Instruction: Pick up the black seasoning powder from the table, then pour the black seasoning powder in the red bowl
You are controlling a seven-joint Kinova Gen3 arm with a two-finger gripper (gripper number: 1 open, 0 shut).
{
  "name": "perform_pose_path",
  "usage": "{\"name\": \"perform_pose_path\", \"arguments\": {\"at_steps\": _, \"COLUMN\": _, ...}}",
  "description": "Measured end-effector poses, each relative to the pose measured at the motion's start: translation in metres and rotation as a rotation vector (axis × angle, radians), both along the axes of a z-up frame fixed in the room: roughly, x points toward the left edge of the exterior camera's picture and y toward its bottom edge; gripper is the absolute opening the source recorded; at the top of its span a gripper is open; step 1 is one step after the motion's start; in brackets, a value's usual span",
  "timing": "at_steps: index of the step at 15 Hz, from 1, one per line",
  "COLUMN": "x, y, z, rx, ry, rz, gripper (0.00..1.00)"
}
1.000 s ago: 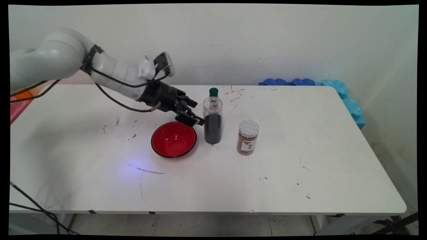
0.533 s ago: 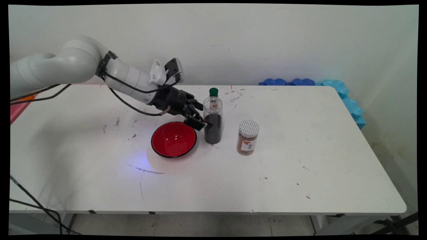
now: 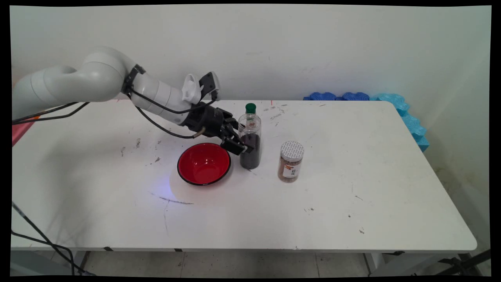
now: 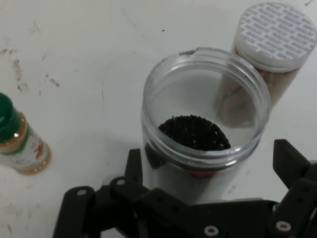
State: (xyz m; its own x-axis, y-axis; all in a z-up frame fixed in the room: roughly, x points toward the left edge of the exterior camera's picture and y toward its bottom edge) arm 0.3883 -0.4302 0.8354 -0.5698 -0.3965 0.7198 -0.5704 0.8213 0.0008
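Having advanced from above the red bowl (image 3: 204,163), the jaws now straddle, spread apart, the open jar (image 4: 205,134).

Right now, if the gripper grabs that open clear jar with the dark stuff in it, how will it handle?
The clear jar is tall and narrow, so a sideways nudge could tip it. With no lid, its dark contents would probably spill if tilted. Smooth walls may slip between the gripper fingers.

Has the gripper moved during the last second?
Yes. The gripper has moved toward the picture's right, away from the red bowl, and its jaws now stand on either side of the open jar.
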Motion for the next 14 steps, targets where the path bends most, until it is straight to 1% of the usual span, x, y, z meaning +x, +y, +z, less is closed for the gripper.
{"name": "perform_pose_path", "arguments": {"at_steps": 2, "x": -0.0013, "y": -0.0013, "z": -0.0020, "rx": -0.005, "ry": 0.001, "rz": -0.003, "gripper": 1.00}}
{"name": "perform_pose_path", "arguments": {"at_steps": 3, "x": -0.0015, "y": -0.0016, "z": -0.0026, "rx": -0.006, "ry": 0.001, "rz": -0.005, "gripper": 0.00}}
{"name": "perform_pose_path", "arguments": {"at_steps": 7, "x": -0.0003, "y": -0.0008, "z": -0.0050, "rx": -0.011, "ry": -0.005, "rz": -0.012, "gripper": 0.00}}
{"name": "perform_pose_path", "arguments": {"at_steps": 14, "x": 0.0022, "y": 0.0011, "z": -0.0020, "rx": -0.018, "ry": -0.001, "rz": 0.001, "gripper": 0.00}}
